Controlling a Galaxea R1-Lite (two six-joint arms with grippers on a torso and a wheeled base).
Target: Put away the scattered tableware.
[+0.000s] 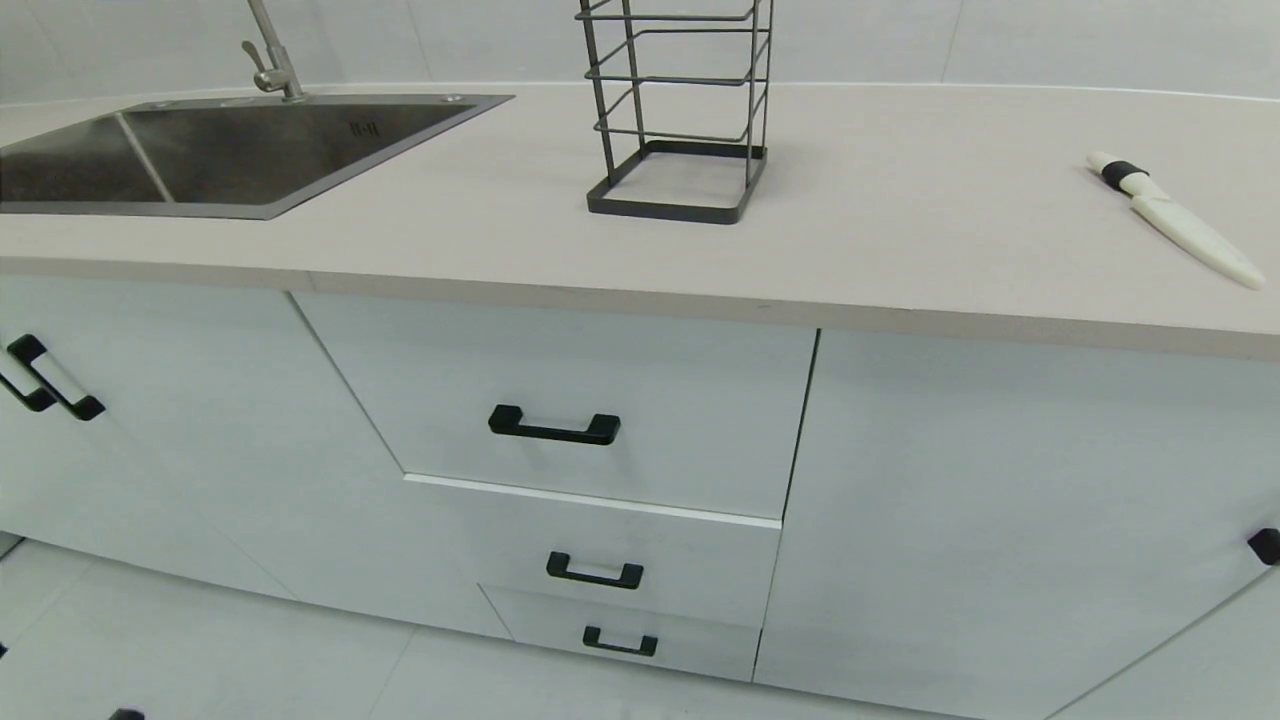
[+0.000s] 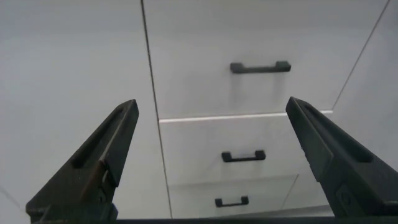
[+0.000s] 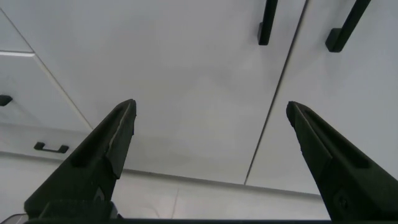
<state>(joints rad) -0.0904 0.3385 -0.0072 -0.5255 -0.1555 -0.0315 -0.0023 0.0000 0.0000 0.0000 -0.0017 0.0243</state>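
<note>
Lying flat at the right of the counter (image 1: 900, 200), the white knife (image 1: 1172, 218) looks light, stiff and probably slippery; its banded handle seems the safest hold. The left tool (image 2: 211, 106) and right tool (image 3: 210, 106) both gape wide, empty.

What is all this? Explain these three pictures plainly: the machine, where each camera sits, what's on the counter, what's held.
This is a two-armed robot on wheels, facing kitchen cabinets. The wide picture comes from a camera on its head, looking down at the counter. On the counter are a knife, at the robot's right, and a wire rack in the middle. A sink with a tap is set in at the left. Below are three drawers.

The other two pictures come from cameras on the wrists. The two dark prongs in each are that arm's gripper fingers. The left gripper faces the drawers, and the right gripper faces cabinet doors. Both are open and hold nothing.
</note>
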